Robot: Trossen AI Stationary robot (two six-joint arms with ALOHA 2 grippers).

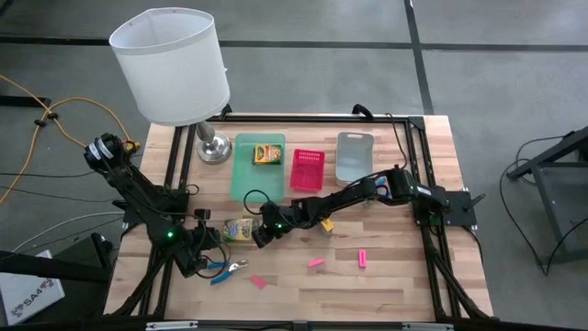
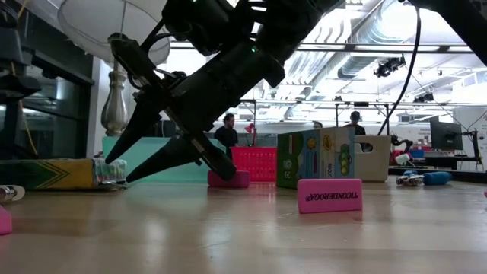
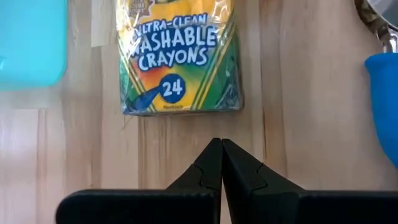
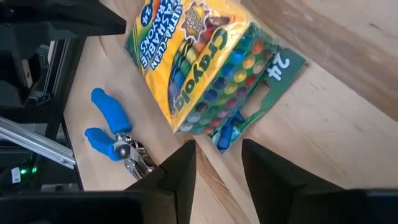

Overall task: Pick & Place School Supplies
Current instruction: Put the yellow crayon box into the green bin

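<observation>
Right claw (image 4: pixel 217 165) gapes empty beside a glossy cardboard crayon box (image 4: pixel 205 68); left claw (image 3: pixel 222 163) pinched closed.

Left gripper (image 3: pixel 222 163): jaws pressing together, pointing at a crayon box (image 3: pixel 179 56) lying flat on the wooden worktop (image 3: pixel 298 112), a gap separating them. Teal tray corner (image 3: pixel 31 40) showing to one side; blue handle (image 3: pixel 382 102) showing opposite.

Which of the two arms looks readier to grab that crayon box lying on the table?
The right. Its right gripper is open and almost over the crayon box. The left gripper also faces the box, but its fingers are shut.
</observation>
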